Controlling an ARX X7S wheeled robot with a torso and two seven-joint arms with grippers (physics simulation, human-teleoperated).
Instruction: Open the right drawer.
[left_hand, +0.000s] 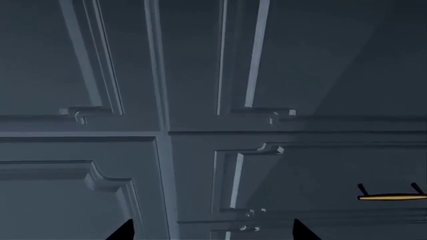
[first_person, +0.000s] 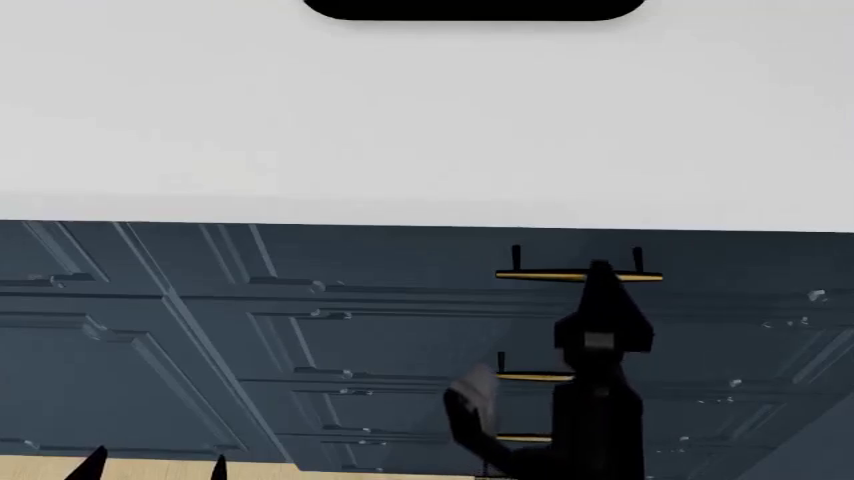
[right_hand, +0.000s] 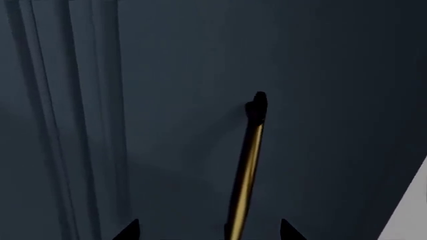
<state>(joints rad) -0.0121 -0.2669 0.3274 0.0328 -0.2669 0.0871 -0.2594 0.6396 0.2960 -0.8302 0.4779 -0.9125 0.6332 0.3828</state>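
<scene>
The right drawer (first_person: 727, 262) is the top slate-blue front just under the white counter, and it sits flush with its neighbours. Its brass bar handle (first_person: 577, 275) rests on two black posts. My right gripper (first_person: 601, 272) is up against that handle. In the right wrist view the brass handle (right_hand: 245, 165) runs between the two black fingertips (right_hand: 127, 231), with a gap on each side, so the right gripper (right_hand: 208, 231) is open around it. My left gripper (left_hand: 212, 231) is open and holds nothing, low at the left and facing panelled fronts.
The white counter (first_person: 427, 120) overhangs the cabinet fronts. Two more brass handles (first_person: 534, 376) mark lower drawers beneath the right one. Panelled slate-blue doors (first_person: 120, 330) fill the left. Another brass handle (left_hand: 392, 197) shows in the left wrist view. Pale floor (first_person: 160, 470) shows below.
</scene>
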